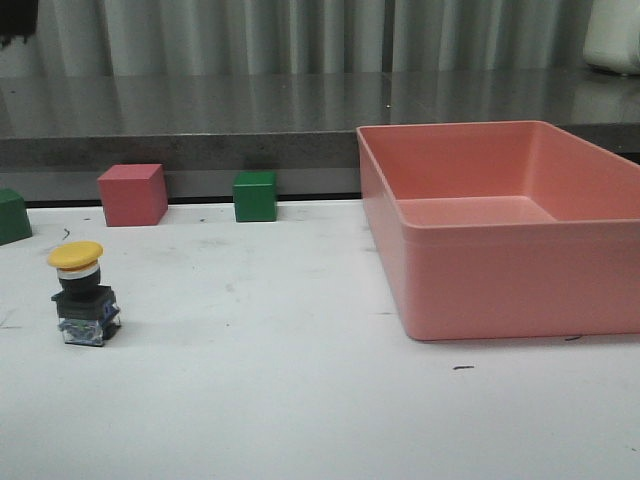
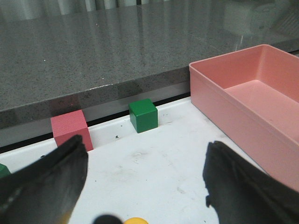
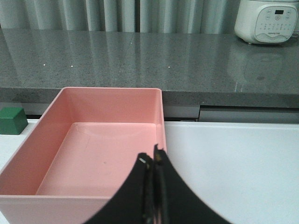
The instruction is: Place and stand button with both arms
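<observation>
My left pincer point(image 2: 140, 186) gapes wide w/ nothing held; button point(image 1: 84, 293), round yellow cap, blocky base, upright on the table well below its fingers. Right pincer point(image 3: 152, 161) pinched closed, nothing held, over smooth pink bin point(image 3: 56, 116), bare inside.

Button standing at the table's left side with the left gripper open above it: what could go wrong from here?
1. The button stands upright on a blocky base under a round yellow cap; a finger of the open left gripper clipping that cap could likely tip it.
2. Only a sliver of the cap shows in the left wrist view, so the gripper may be off-centre.
3. The right gripper is shut above the pink bin, far from helping.
</observation>
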